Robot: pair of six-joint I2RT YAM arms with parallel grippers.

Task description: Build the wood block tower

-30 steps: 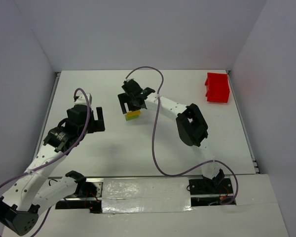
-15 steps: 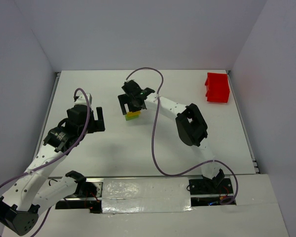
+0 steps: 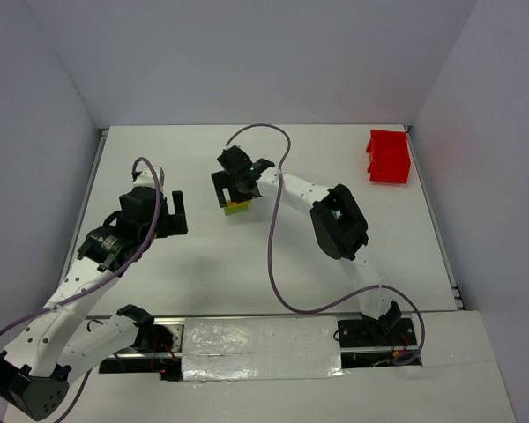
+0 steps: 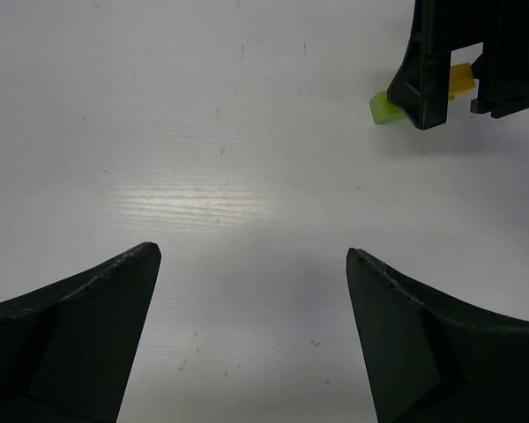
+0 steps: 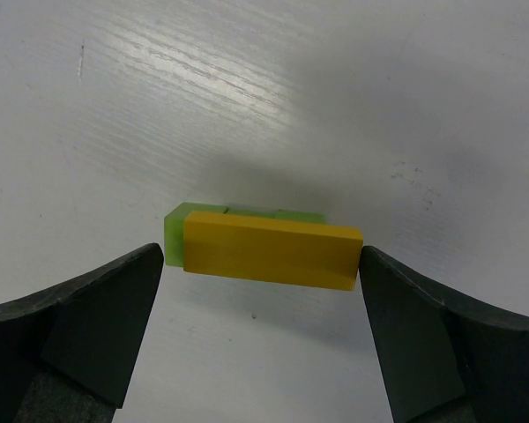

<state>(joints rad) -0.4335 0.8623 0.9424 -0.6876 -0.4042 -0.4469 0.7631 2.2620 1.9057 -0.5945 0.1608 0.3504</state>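
Toward the back-middle of the table, the wood block tower is only two pieces so far: a yellow bar lying lengthwise on a green block. Right gripper hangs over it, jaws spread wide, straddling the bar's ends — one finger about touching, the other just clear, no squeeze evident. Left gripper gapes empty over bare table, well apart. I judge this the reaching step; next calls for lowering a little further and closing the fingers on the blocks.
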